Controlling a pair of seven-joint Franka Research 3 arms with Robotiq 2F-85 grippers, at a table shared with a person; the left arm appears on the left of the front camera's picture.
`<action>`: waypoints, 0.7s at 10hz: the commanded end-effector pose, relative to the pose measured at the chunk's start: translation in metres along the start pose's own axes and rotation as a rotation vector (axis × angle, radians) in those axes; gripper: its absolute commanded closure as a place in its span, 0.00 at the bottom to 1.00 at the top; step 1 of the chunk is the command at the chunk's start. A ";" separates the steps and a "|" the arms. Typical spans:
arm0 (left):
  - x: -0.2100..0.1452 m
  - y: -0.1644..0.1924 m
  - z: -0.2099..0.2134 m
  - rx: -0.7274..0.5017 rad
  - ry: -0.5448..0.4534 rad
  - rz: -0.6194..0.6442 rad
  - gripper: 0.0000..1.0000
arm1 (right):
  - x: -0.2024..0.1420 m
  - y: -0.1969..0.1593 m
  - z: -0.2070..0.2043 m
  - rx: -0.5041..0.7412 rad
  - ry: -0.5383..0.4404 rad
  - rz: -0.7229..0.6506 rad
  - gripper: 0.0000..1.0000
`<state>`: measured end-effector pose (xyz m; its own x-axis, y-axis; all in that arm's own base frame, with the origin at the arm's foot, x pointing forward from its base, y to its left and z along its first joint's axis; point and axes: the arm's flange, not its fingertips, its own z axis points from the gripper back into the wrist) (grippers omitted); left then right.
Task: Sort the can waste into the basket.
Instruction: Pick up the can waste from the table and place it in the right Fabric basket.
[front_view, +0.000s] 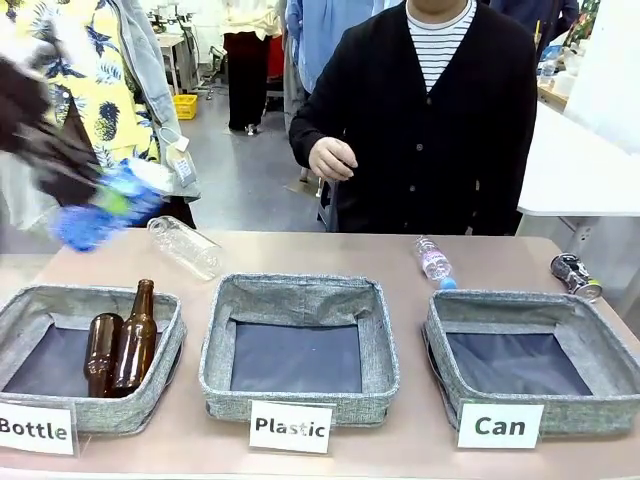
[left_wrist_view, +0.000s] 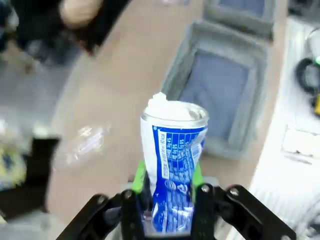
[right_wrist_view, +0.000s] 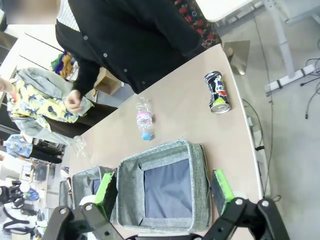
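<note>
Bright, soft light is falling evenly on the light brown table (front_view: 300, 250), leaving faint shadows. The crumpled blue-and-white metal can (front_view: 100, 215) is smearing in the front view; the left wrist view is looking fuzzy behind it.

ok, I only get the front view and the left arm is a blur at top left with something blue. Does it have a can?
Observer: Yes. In the left wrist view the left gripper is shut on the blue can. The can stands upright between the green pads and is dented, with white lettering on it.
Operator: And the right gripper? It's not in my frame.
Observer: In the right wrist view the right gripper is open with nothing between its fingers. It looks down at the Can basket, which shows between the two pads.
</note>
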<state>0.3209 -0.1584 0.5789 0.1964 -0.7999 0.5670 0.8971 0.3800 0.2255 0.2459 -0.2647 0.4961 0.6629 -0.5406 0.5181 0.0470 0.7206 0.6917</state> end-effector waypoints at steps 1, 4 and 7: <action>0.070 -0.024 -0.053 -0.049 -0.163 -0.223 0.62 | 0.000 0.001 -0.002 -0.009 -0.007 -0.006 0.00; 0.214 -0.109 -0.160 -0.161 -0.078 -0.482 0.62 | -0.017 -0.009 0.023 0.090 0.134 0.057 0.00; 0.309 -0.163 -0.251 -0.262 -0.081 -0.542 0.62 | -0.042 -0.030 0.064 0.119 0.228 0.172 0.00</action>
<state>0.3298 -0.5477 0.5050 -0.3272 -0.8004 0.5022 0.9301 -0.1789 0.3209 0.1803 -0.2760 0.4840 0.7972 -0.3555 0.4879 -0.1098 0.7093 0.6963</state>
